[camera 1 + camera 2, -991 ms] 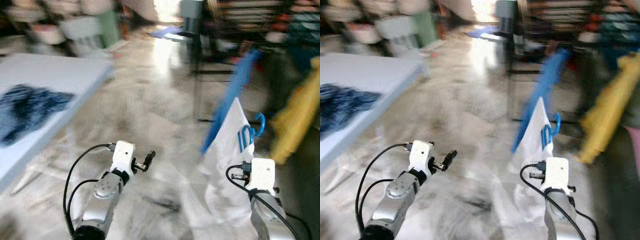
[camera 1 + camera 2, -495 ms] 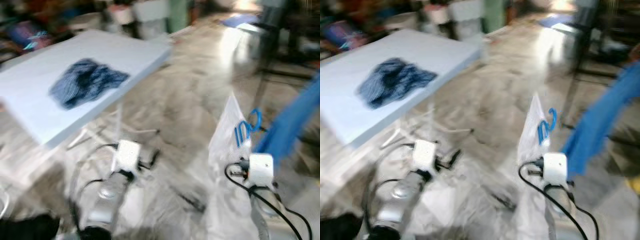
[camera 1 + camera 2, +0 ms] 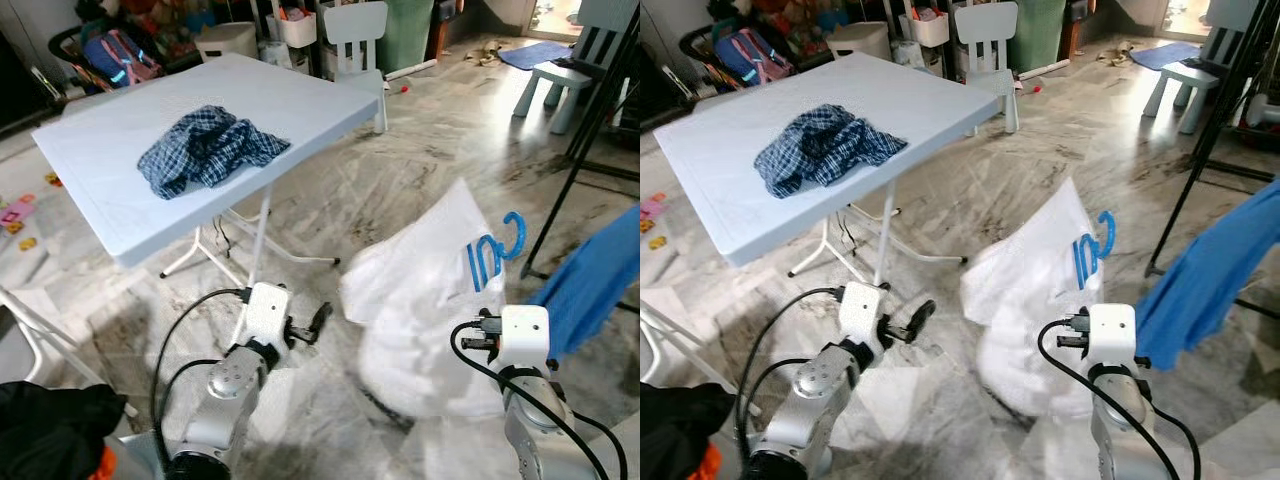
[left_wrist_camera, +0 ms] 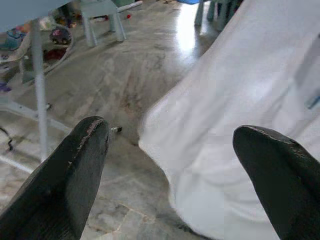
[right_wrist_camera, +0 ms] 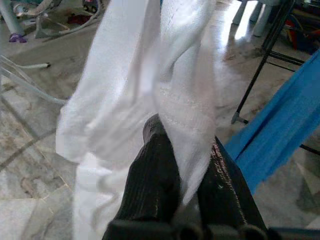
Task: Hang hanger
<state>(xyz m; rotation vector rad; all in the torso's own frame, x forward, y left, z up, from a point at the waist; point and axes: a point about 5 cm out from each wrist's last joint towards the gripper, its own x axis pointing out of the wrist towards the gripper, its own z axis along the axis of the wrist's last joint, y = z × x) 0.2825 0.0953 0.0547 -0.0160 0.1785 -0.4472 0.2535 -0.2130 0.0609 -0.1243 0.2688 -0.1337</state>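
Clamped on a fold of white garment (image 5: 150, 100), the right gripper (image 5: 185, 165) carries the cloth with its two black fingers pinched together around the fabric, and the blue hanger (image 3: 492, 255) pokes its hook out at the top of that garment, above the right wrist. Just to the left of the garment, the left gripper (image 4: 175, 165) hangs empty with its fingers spread wide, pointing toward the cloth's lower edge but apart from it. Beyond the left gripper stands the light blue folding table (image 3: 100, 190) with a crumpled plaid shirt (image 3: 210, 150) on its top, well apart from the garment. To the right of the garment a blue cloth (image 3: 590, 290) hangs down beside a black stand (image 3: 585, 130), which looks like part of a clothes rack, though its rail is out of sight. Farther back from the garment are small pale chairs (image 3: 355, 40) and clutter along the wall. I judge the step in hand to be transport: the hanger is loaded and held, not yet hung. The next move likely calls for facing the rack, raising the right arm and setting the hook over the rail.
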